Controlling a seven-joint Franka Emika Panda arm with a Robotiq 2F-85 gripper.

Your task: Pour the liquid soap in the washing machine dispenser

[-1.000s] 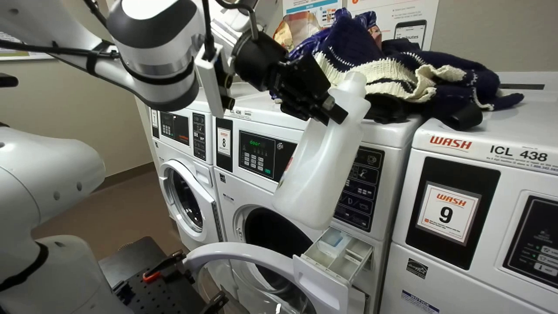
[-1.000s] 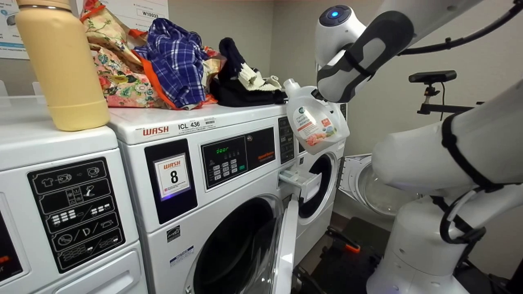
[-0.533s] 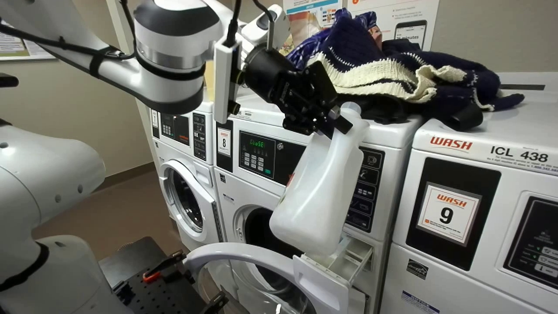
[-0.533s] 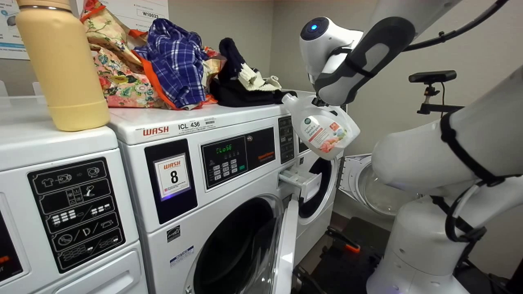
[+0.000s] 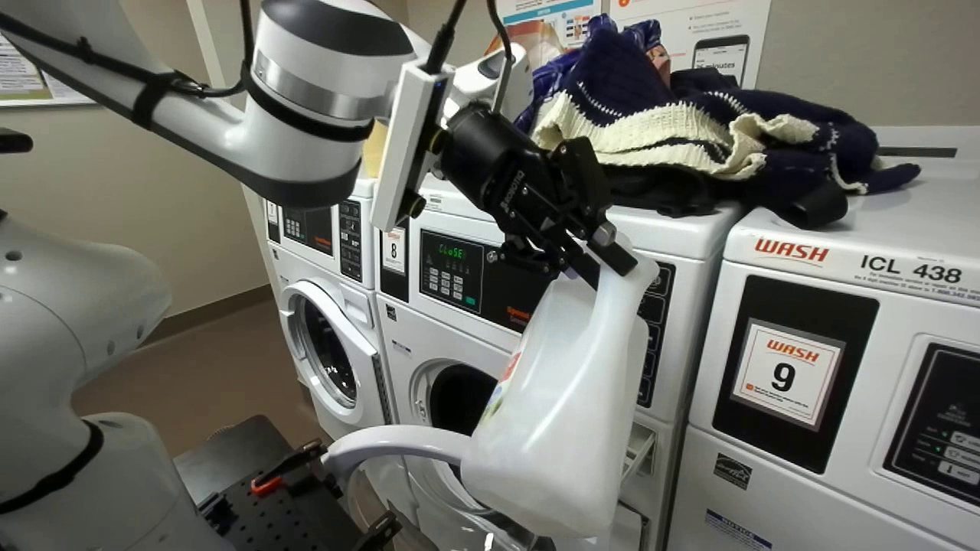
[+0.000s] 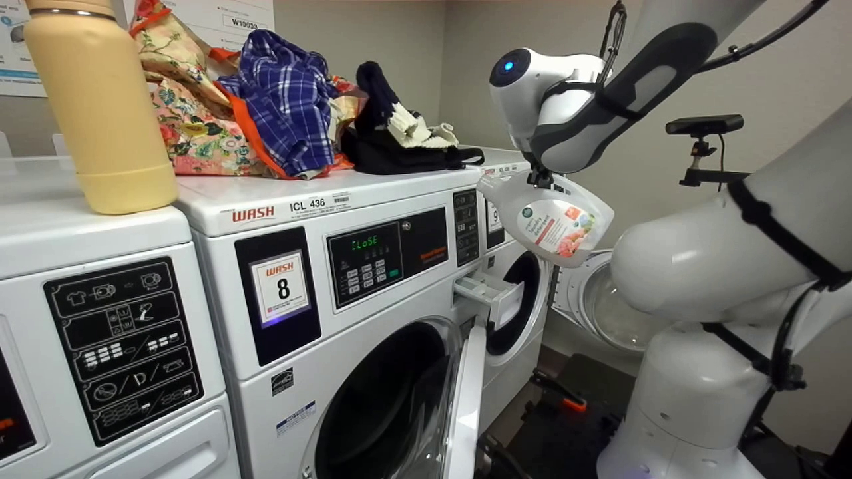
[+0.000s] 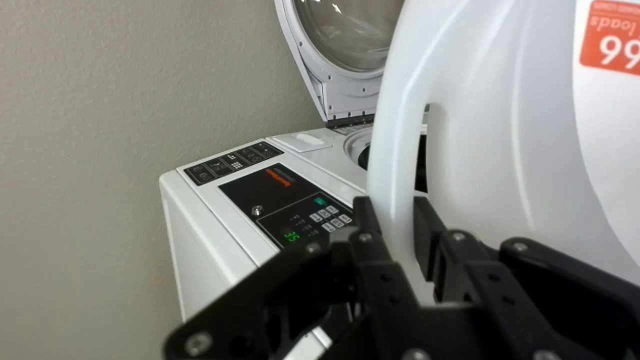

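Hand (image 7: 394, 215) clamped on the handle (image 7: 395, 145) of the tilted white jug (image 5: 570, 413), held in the air, fill level unclear; lower, the dispenser drawer (image 6: 509, 306) stands pulled out of washer 8 (image 6: 346, 332), whose round door (image 6: 469, 399) is open on a dark drum (image 6: 373, 399).

Soft, even indoor light filled both exterior views, laying a pale sheen on the jug (image 5: 563, 417) and the arm (image 5: 325, 96), while green digits glowed on the washing machine (image 6: 359, 326). In the wrist view, the gripper (image 7: 393, 210) was out of focus toward the lens, and small white glints dotted the door glass (image 7: 350, 35).
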